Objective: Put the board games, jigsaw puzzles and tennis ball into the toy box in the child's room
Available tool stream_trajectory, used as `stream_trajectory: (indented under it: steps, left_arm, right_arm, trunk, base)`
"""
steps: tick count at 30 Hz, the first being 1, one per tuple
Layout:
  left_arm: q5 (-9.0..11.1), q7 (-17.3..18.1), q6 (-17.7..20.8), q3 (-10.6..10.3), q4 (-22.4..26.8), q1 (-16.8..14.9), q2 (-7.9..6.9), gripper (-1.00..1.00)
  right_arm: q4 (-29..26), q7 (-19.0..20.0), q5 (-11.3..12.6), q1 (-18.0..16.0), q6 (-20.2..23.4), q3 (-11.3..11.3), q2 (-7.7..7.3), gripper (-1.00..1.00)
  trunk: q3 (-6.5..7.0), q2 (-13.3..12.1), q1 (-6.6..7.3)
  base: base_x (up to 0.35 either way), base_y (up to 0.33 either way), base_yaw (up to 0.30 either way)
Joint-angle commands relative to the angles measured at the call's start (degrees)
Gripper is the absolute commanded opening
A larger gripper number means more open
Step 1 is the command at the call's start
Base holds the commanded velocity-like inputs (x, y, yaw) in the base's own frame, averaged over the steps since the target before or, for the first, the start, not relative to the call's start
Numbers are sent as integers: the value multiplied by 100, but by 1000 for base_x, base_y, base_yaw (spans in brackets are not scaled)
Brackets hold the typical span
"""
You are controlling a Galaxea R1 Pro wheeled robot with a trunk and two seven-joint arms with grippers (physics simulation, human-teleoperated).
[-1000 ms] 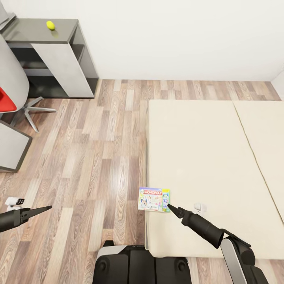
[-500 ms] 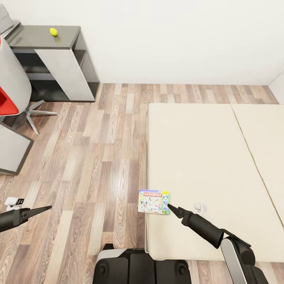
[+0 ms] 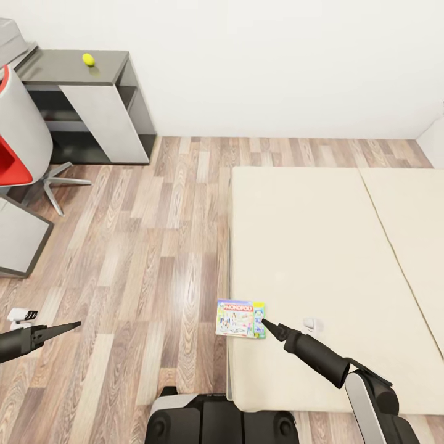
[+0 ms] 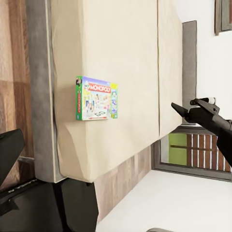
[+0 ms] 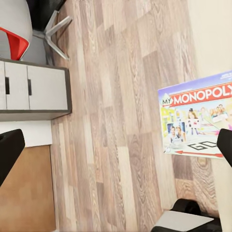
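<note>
Cream-beige mattress fabric of the wide low bed [image 3: 320,259] is carrying the flat white-and-green Monopoly board game box [image 3: 241,318], which is lying just ahead of the tip of the right hand [image 3: 266,323], at the bed's near corner, with its left edge jutting past the mattress side over the wood-plank floor [image 3: 142,246]. In the head view the tip appears to be touching the box's nearer edge, though contact cannot be confirmed. In the right wrist view the two dark fingers [image 5: 9,150] are being held wide apart, so this hand is released and gripping nothing. The left hand [image 3: 73,324] is hanging well off to the other side over the floor; whether it is released or clenched cannot be told.

The pick-up of this box is judged to be the step in hand. A good grasp is likely being served by the overhanging edge: one finger would be slid beneath it and one above, and the closing delayed until the lid sits deep between them, since a push could tip the box off the bed. The small yellow-green tennis ball [image 3: 89,59] is resting far beyond the hand, on the dark grey tabletop [image 3: 58,66].
</note>
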State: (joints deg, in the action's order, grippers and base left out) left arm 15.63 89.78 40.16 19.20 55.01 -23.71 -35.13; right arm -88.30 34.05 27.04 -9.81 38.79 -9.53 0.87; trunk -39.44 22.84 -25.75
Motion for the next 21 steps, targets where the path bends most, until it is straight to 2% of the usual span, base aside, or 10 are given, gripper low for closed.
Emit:
stream_trajectory:
  steps: [1, 21]
  left_arm:
    - [-2, 22, 63, -4, 0, -2, 0, 100]
    - [2, 22, 64, -25, -1, -2, 9, 100]
  right_arm:
    - [-3, 14, 18, -3, 41, -16, 5, 100]
    - [-34, 68, 29, 0, 47, -27, 1, 100]
  trunk:
    - [3, 8, -4]
    - [192, 8, -4]
  base:
    - [0, 0, 0]
    - [0, 0, 0]
